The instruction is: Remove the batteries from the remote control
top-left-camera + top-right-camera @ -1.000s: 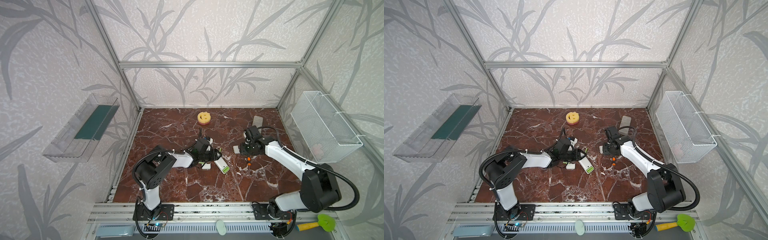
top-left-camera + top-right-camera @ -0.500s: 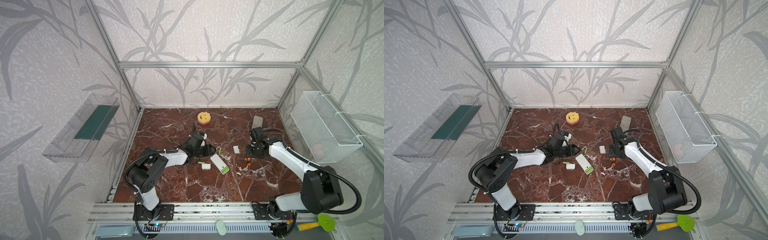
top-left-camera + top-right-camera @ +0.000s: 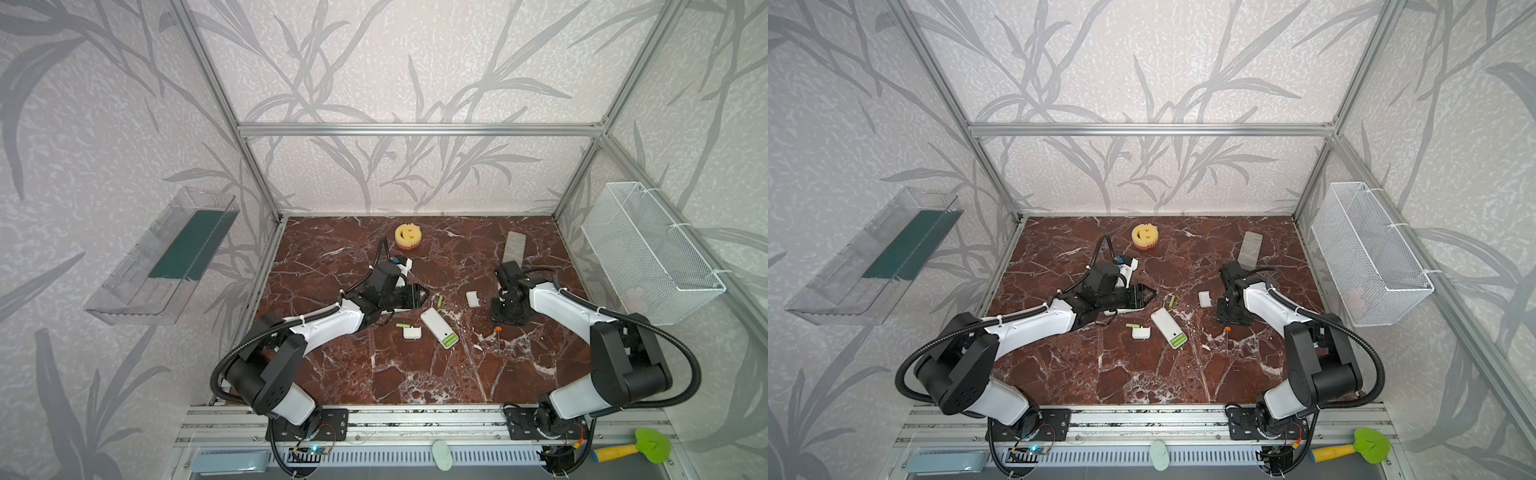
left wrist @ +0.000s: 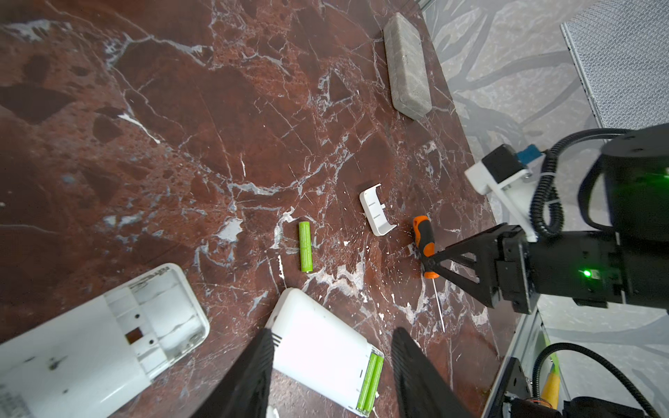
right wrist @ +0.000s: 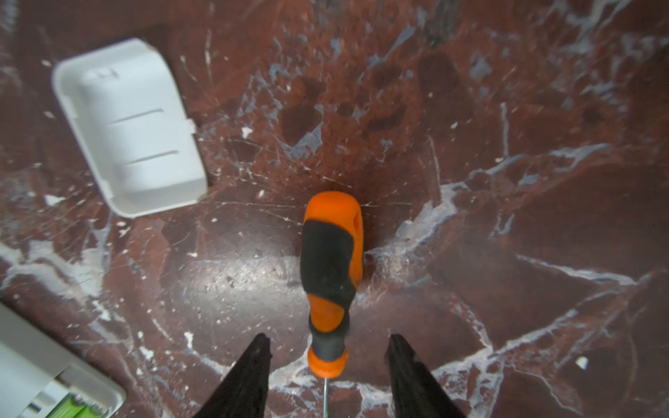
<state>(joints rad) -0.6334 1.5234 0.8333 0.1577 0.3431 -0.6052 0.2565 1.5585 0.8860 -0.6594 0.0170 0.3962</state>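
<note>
Two batteries sit side by side in the open bay of the white remote at centre of the marble surface. A loose battery lies at the remote's 12 o'clock in a top view, another at its 9 o'clock beside a white cover.

Left pincer is released, jaws straddling the remote without touching. Right pincer is also released, jaws either side of the orange-handled screwdriver, not gripping it.

Risks: the seated pair is tight, so a jaw may slide off or flip the light remote; loose cells could roll if nudged; a loose screwdriver grab could skid its tip.

Left wrist view shows a second remote with an emptied bay, probably hidden under the arm in both top views. Only the top views show the sponge at 12 o'clock.
</note>
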